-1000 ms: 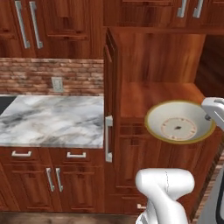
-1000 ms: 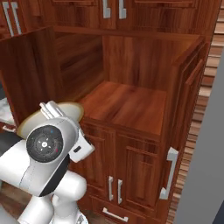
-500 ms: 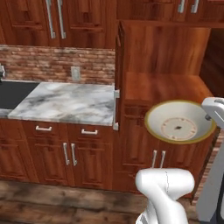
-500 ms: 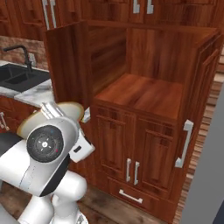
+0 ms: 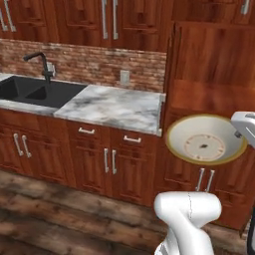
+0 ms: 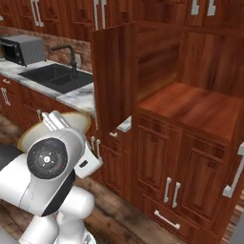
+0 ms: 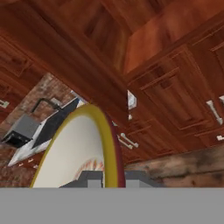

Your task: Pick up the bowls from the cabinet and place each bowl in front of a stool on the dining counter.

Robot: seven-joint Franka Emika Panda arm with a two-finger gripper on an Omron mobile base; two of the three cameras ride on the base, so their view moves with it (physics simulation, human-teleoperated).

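Brick backsplash, sink (image 5: pixel 35 92) and marble counter (image 5: pixel 117 105) now fill our left as the base backs off the cabinet (image 5: pixel 214 94). Our claw (image 7: pixel 107 179) grips 1 bowl (image 5: pixel 205 140) by its rim, out of the shelf, bound for the dining counter.

base and views farther left, sink (image 5: pixel 35 92) newly visible

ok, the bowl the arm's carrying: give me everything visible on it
The bowl is shallow and round, cream inside with an olive-yellow rim, faint ring markings and a small dark speck at its centre; it looks like glazed ceramic. It is off any surface, tilted so its inside faces the left base camera, in front of the open wooden cabinet. The shut gripper pinches its right edge. In the hand view it appears edge-on, rim arching upward.
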